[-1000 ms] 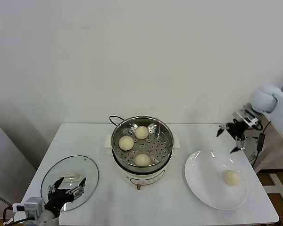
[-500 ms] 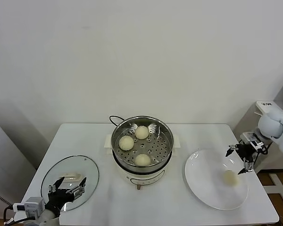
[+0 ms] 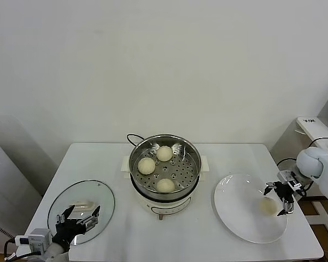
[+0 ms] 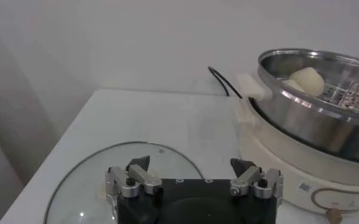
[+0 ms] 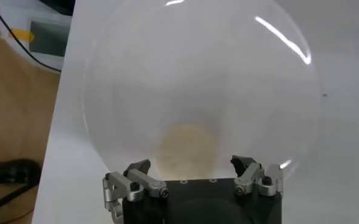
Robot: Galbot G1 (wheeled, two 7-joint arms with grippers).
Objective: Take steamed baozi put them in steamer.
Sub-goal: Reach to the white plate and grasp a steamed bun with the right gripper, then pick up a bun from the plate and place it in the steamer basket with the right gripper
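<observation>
The steel steamer (image 3: 165, 167) on its cream pot base stands mid-table and holds three baozi (image 3: 146, 165), (image 3: 164, 153), (image 3: 165, 185). One more baozi (image 3: 268, 206) lies on the white plate (image 3: 238, 213) at the right; in the right wrist view it (image 5: 188, 149) lies just ahead of the jaws. My right gripper (image 3: 279, 199) is open, low over the plate's right side, straddling that baozi without holding it; it also shows in its own wrist view (image 5: 192, 169). My left gripper (image 3: 76, 217) is open and empty, parked over the glass lid; it also shows in its own wrist view (image 4: 194, 167).
The flat glass lid (image 3: 81, 203) lies at the table's front left. A black cord (image 3: 132, 138) runs behind the steamer. The table's right edge is close to the plate, with a white device (image 5: 42, 33) and cables below it.
My right gripper has come down from above the table's right edge to the plate and now sits around the last baozi. The left arm has not moved.
</observation>
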